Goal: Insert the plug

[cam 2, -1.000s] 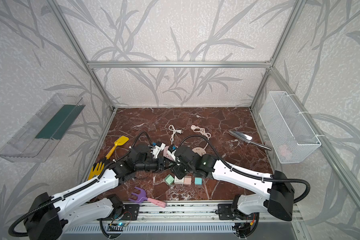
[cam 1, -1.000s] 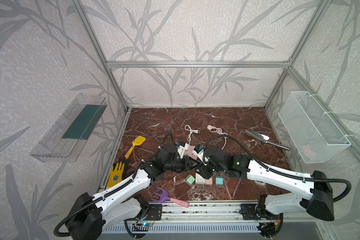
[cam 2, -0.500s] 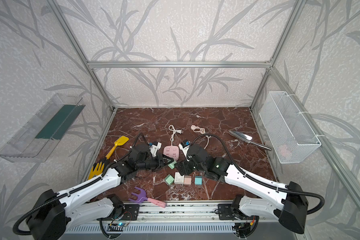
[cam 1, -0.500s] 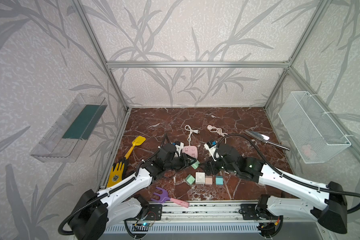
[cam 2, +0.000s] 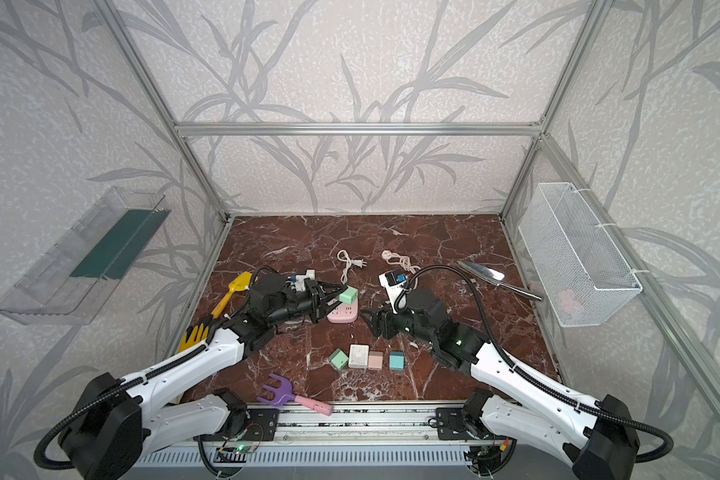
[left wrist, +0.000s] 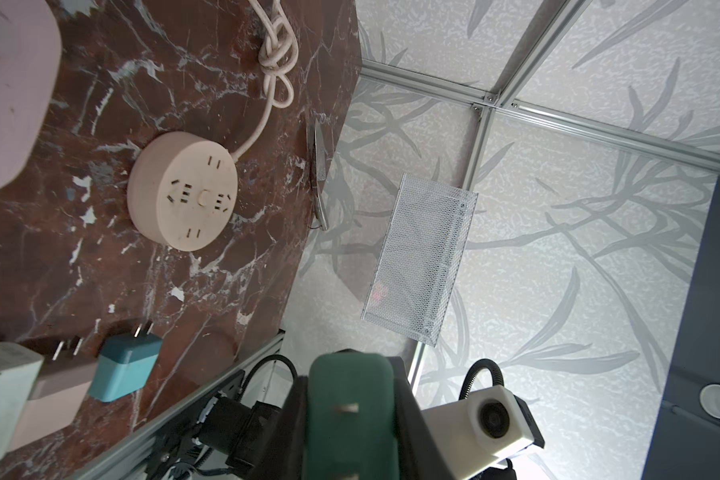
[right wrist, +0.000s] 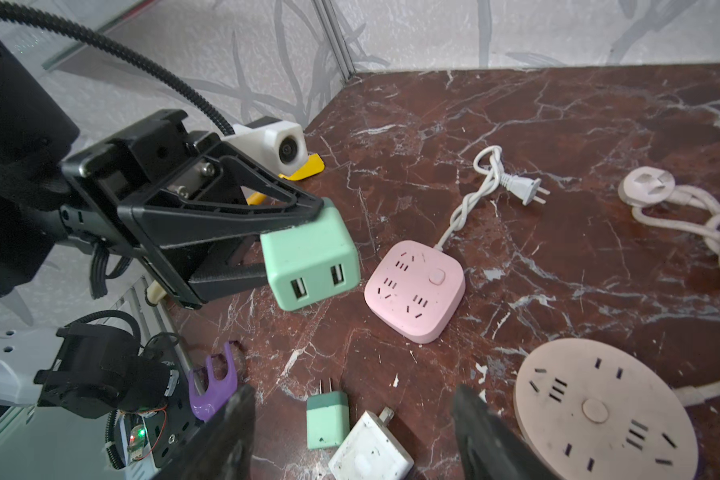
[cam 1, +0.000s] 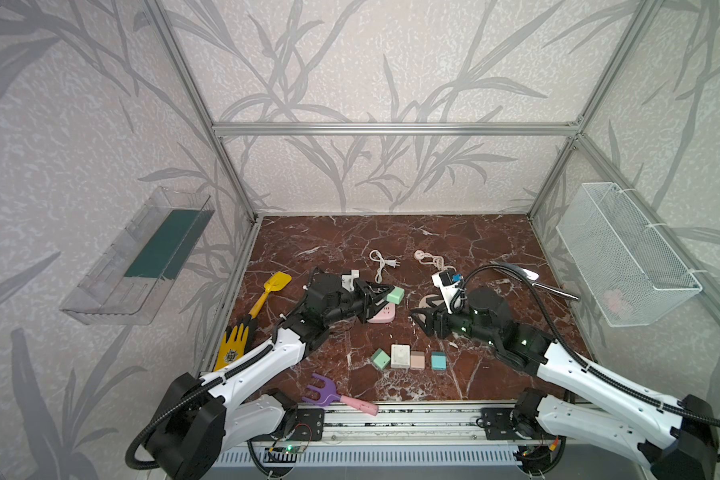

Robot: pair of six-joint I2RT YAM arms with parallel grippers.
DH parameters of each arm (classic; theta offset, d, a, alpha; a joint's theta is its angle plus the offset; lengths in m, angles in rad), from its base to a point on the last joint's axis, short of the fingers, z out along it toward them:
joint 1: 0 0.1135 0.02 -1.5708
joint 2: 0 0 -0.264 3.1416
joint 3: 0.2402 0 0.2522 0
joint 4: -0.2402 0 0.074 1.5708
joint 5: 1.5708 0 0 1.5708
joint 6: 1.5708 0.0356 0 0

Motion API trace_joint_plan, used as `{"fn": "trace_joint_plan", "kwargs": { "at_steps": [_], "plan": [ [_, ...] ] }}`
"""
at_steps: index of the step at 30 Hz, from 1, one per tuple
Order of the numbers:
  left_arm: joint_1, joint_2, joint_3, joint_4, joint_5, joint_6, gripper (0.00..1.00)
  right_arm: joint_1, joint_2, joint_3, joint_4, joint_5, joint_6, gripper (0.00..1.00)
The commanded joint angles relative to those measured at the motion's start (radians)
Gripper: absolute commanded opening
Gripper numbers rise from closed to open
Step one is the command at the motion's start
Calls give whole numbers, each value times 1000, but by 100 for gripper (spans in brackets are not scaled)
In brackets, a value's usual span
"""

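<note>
My left gripper (cam 1: 385, 296) is shut on a mint-green cube plug (cam 1: 395, 296), held in the air just above the pink square socket block (cam 1: 381, 316) on the marble floor. In the right wrist view the plug (right wrist: 310, 259) shows two USB ports, and it hangs beside the pink block (right wrist: 415, 284). The left wrist view shows the plug's (left wrist: 350, 415) metal prongs between the fingers (left wrist: 406, 399). My right gripper (cam 1: 418, 322) stands open and empty to the right of the pink block, next to a round beige socket (right wrist: 603, 409).
A row of loose plugs lies near the front: mint (cam 1: 380, 359), white (cam 1: 400, 356), beige (cam 1: 417, 360), teal (cam 1: 438, 360). A purple rake (cam 1: 329, 395), yellow shovel (cam 1: 273, 289), yellow glove (cam 1: 233, 347), metal trowel (cam 1: 528, 278), white cable (cam 1: 381, 266) and wire basket (cam 1: 624, 257) surround them.
My right gripper has drawn back to the right from the left gripper and its jaws have widened. The left gripper has kept the green plug, and the pink block has come into sight.
</note>
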Motion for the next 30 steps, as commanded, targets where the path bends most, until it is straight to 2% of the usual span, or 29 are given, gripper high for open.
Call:
{"fn": "trace_joint_plan", "kwargs": {
  "at_steps": [1,9,30],
  "plan": [
    [-5,-8,30,73,39,-119,0,-21,11,12,104,-79,-40,74],
    [-28,47,26,279,32,-213,0,-22,93,44,199,-106,-33,70],
    [-51,69,40,337,45,-212,0,-46,81,66,209,-70,-64,68]
  ]
}}
